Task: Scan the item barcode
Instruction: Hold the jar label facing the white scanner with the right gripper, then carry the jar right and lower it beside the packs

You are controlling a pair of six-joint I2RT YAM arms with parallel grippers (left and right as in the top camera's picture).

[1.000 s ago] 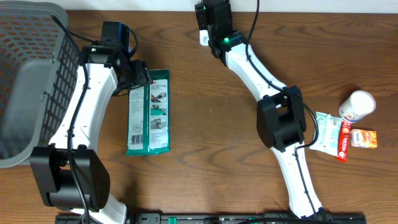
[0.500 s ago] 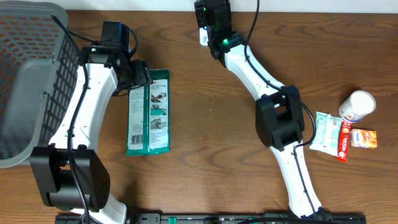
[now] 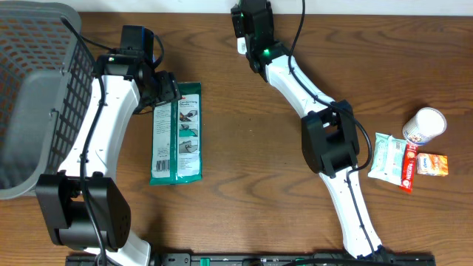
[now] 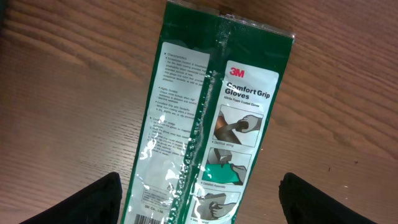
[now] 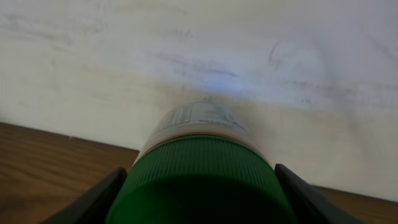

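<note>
A green and white glove package (image 3: 177, 133) lies flat on the wooden table, printed side up. In the left wrist view the package (image 4: 211, 118) fills the middle, with a barcode at its lower edge. My left gripper (image 3: 165, 89) hovers over the package's far end, open, one dark fingertip (image 4: 93, 202) on each side of it and neither touching. My right gripper (image 3: 248, 26) is at the table's far edge, facing the white wall. It is shut on a bottle with a ribbed green cap (image 5: 202, 174), the fingers pressing the cap from both sides. A white scanner shows partly under my right gripper.
A grey mesh basket (image 3: 44, 74) stands at the far left. At the right edge lie a white cup (image 3: 424, 124), a pale wipes packet (image 3: 388, 157), a red packet (image 3: 409, 166) and an orange box (image 3: 432, 164). The wall (image 5: 199, 50) is close behind the bottle.
The right arm's elbow has edged slightly left, with the bottle still in its grip. The left arm and the package have not moved.
</note>
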